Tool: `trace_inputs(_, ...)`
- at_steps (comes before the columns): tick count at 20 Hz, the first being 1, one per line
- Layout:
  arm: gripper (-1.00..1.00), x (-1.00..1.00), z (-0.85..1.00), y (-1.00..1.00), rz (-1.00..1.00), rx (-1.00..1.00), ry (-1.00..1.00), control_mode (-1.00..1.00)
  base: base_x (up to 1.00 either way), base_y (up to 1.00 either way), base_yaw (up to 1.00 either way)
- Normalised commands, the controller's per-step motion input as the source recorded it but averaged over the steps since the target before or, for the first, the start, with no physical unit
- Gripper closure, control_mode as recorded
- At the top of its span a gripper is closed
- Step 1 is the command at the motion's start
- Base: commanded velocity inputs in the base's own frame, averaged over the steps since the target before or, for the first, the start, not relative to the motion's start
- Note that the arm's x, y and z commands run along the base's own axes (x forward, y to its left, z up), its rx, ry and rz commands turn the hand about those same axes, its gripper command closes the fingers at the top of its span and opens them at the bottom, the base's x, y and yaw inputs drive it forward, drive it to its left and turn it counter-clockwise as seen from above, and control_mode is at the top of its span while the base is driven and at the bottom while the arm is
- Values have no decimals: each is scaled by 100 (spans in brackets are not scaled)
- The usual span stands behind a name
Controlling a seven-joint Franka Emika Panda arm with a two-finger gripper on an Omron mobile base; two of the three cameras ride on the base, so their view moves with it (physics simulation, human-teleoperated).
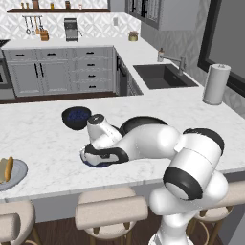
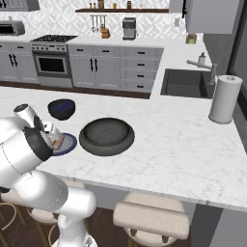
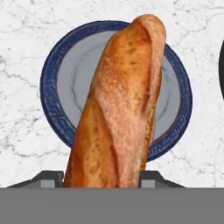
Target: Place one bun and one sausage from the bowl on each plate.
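Observation:
My gripper (image 3: 101, 183) is shut on a long golden-brown bun (image 3: 120, 105), which hangs right above the grey plate with the dark blue rim (image 3: 52, 78). From the left base view the hand (image 1: 97, 154) sits low over that plate (image 1: 98, 164), near the counter's front edge. The wide dark bowl (image 2: 107, 136) stands just right of the plate (image 2: 70, 144); its inside looks bare, and my arm partly hides the bowl (image 1: 139, 122). The plain light grey plate (image 1: 16, 173) lies at the far left with a bun (image 1: 5, 170) on it.
A smaller black bowl with a blue inside (image 1: 75, 116) stands behind the blue-rimmed plate. A paper towel roll (image 1: 215, 83) and a sink (image 1: 162, 76) are at the far right. Padded stools (image 1: 111, 208) line the counter's front edge.

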Motion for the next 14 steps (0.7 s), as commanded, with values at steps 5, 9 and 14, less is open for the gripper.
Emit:
trace_inputs(5,-100,28,0,0,0,0,-17,-100,0,0,0)
trace_inputs(9,-100,38,3,0,0,8,-17,-100,0,0,0)
trace_inputs(14,-100,-20,86,-30,0,26,-24,-100,0,0,0)
